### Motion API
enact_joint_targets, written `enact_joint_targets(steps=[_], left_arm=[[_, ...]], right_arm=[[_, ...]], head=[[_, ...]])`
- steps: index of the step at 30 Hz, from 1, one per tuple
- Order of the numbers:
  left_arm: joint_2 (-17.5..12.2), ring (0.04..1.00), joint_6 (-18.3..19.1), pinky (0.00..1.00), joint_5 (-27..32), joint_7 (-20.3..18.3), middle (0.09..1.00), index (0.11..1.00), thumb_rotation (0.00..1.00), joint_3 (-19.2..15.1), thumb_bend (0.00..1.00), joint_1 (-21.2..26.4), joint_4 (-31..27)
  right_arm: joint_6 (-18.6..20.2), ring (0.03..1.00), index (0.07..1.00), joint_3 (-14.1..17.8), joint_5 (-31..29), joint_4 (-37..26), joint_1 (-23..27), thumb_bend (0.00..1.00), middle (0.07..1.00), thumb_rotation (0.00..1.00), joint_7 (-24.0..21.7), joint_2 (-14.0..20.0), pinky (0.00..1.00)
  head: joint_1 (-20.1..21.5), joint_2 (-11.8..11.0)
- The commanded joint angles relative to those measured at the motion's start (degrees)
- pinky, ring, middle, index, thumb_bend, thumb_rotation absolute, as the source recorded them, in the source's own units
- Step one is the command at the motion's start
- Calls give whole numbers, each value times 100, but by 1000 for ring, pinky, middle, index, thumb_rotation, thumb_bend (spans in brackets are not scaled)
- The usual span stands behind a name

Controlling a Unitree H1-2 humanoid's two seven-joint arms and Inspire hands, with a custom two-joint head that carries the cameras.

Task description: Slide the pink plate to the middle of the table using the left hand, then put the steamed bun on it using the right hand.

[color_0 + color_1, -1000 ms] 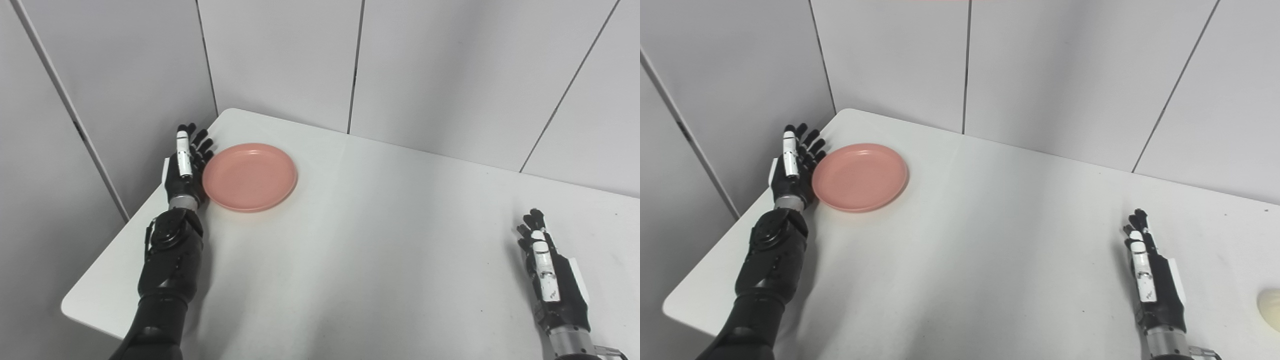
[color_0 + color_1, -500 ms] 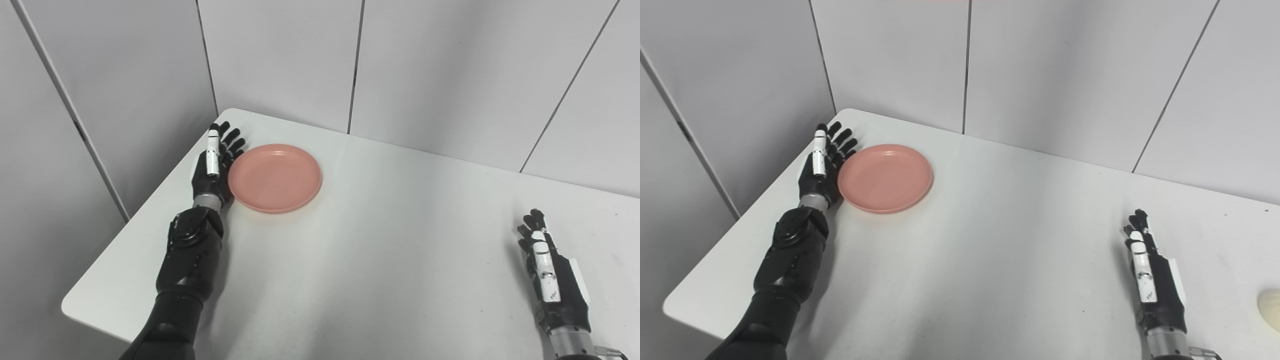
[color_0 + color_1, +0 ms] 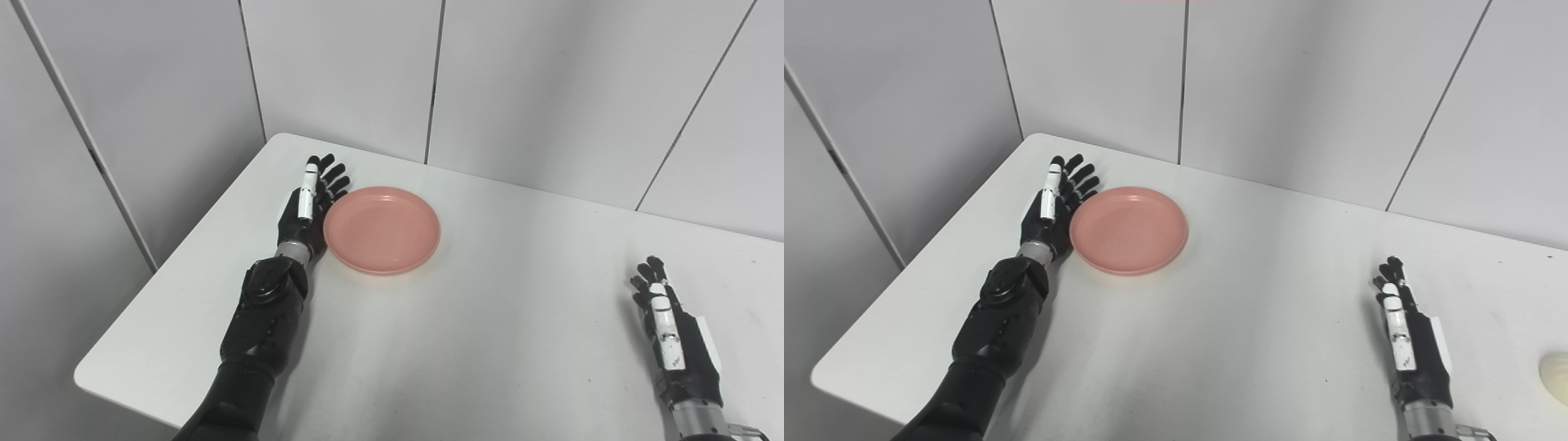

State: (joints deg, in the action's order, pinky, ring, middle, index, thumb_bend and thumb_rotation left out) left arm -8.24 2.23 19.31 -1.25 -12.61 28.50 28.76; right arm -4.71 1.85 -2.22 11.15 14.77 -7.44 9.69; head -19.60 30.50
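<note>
- Pushing is the step in hand: the left hand (image 3: 308,205) stands on edge with its fingers spread and straight, grasping nothing, its palm flat against the left rim of the pink plate (image 3: 381,229).
- That plate lies flat and empty on the table (image 3: 429,343), left of the middle and toward the far side, so by my reckoning the slide is only partly done.
- What the next move calls for, I would say, is more of the same shove to the right and a little nearer, with the palm kept low on the rim so the plate neither spins away nor rides up over the fingers.
- Over on the right, near the front edge, the right hand (image 3: 1405,340) rests on the table, fingers straight and apart, holding nothing; it looks to be waiting its turn.
- At the very right edge of the right eye view, just a pale sliver of the steamed bun (image 3: 1556,376) shows, on the table to the right of the waiting hand and well apart from the plate.
- Between plate and middle I see only bare white tabletop, so nothing blocks the slide.
- Grey wall panels (image 3: 343,73) close in behind the far edge and down the left side; neither is near enough to the plate's path to trouble it.
</note>
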Motion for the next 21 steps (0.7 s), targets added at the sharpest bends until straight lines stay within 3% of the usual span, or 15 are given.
enact_joint_targets(steps=[1,11,21], left_arm=[[113,890,359,909,-94,-54,897,891,989,143,482,-128,75],[279,894,452,898,-320,-262,898,895,1000,554,484,-215,-48],[380,897,306,901,-650,-453,907,902,1000,887,502,-260,82]], right_arm=[[-142,940,963,-11,5,143,-222,108,952,1000,76,-91,962],[-248,932,951,-58,121,200,-229,142,942,1000,115,-138,950],[-267,946,964,-130,258,315,-217,191,959,1000,175,-226,956]], head=[[35,10],[405,40],[775,-22]])
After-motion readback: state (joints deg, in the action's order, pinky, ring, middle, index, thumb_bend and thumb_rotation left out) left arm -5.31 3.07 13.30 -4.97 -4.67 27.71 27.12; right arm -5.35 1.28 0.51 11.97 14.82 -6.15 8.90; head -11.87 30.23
